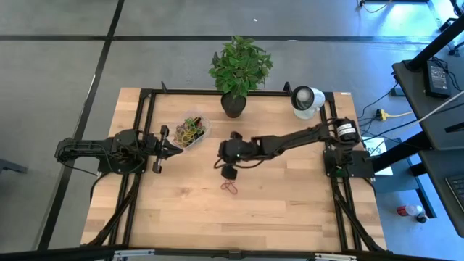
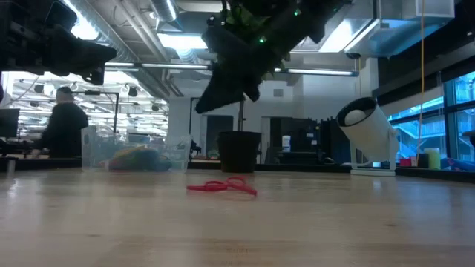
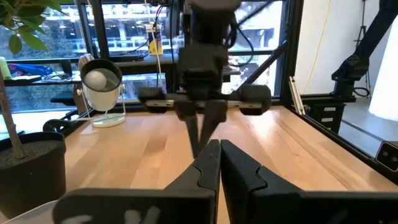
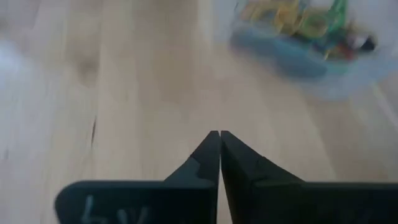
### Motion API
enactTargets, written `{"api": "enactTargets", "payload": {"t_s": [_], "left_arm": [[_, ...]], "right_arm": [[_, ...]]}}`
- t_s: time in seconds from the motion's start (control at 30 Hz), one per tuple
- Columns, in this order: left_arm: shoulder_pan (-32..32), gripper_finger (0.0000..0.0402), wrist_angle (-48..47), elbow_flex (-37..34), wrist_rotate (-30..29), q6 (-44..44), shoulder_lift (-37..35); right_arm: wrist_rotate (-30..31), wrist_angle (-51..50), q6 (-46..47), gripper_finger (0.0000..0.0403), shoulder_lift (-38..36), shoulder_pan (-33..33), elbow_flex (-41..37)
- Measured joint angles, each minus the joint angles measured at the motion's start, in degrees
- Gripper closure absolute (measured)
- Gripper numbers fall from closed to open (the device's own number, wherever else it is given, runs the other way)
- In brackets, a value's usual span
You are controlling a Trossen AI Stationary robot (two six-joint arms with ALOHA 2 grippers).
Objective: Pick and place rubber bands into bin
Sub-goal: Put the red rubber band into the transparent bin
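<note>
We see a pale wooden surface standing on a grey floor crossed by dark lines. At its far edge stand a potted plant and, to the right, a white round camera-like object. On the right, a dark desk carries equipment, with cables and a yellow plug on the floor beside it. From surface height, we look into a large room with pipes and strip lights overhead, bluish windows at right, and a person seated far left.
</note>
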Motion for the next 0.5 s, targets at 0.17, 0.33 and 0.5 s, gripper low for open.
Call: {"api": "enactTargets", "payload": {"t_s": [0.17, 0.33, 0.5], "left_arm": [[0.00, 0.0393, 0.00, 0.00, 0.01, 0.00, 0.00], [0.00, 0.0395, 0.00, 0.00, 0.02, 0.00, 0.00], [0.00, 0.0393, 0.00, 0.00, 0.02, 0.00, 0.00]], "right_arm": [[-4.17, -9.37, 1.55, 0.0350, 0.03, 2.35, -0.30], [-5.89, -9.19, 1.34, 0.0302, 0.10, 6.57, -2.55], [-3.12, -5.12, 0.01, 0.0268, 1.85, 9.02, -3.90]]}}
